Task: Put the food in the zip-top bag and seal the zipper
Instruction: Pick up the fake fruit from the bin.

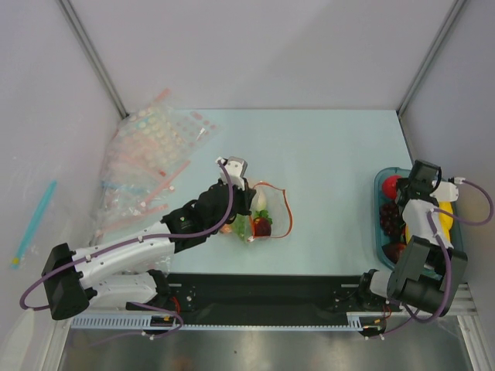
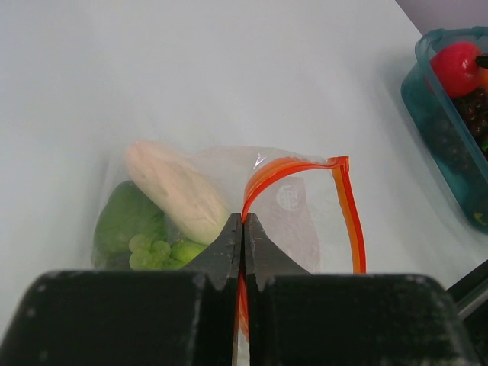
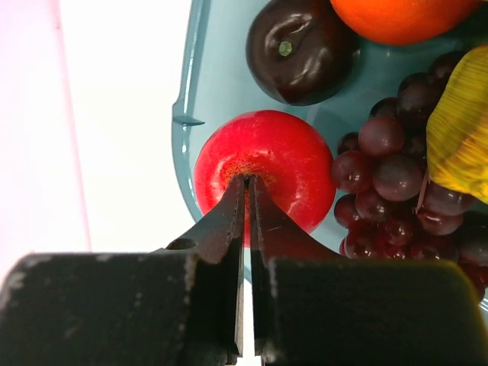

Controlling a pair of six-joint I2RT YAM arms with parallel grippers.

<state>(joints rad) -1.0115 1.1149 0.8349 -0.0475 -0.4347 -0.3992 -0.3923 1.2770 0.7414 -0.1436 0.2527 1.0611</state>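
The clear zip-top bag [image 1: 272,202] lies at the table's middle, its mouth open in a loop. Inside it are a white radish [image 2: 179,191], green pieces [image 2: 126,221] and a dark red piece [image 1: 263,226]. My left gripper [image 2: 242,219] is shut on the red-orange zipper [image 2: 347,206] at its near end. It also shows in the top view [image 1: 246,202]. My right gripper [image 3: 248,179] is shut at the stem of a red apple [image 3: 259,152] that rests in the teal tray [image 3: 191,114]. An orange ball [image 3: 396,15] and a dark red plum [image 3: 301,49] lie in the tray too.
The teal tray [image 1: 380,209] at the right edge also holds purple grapes [image 3: 389,175] and yellow bananas [image 3: 457,130]. A heap of dotted clear bags [image 1: 151,166] lies at the back left. A light blue stick [image 1: 35,224] lies outside the left wall.
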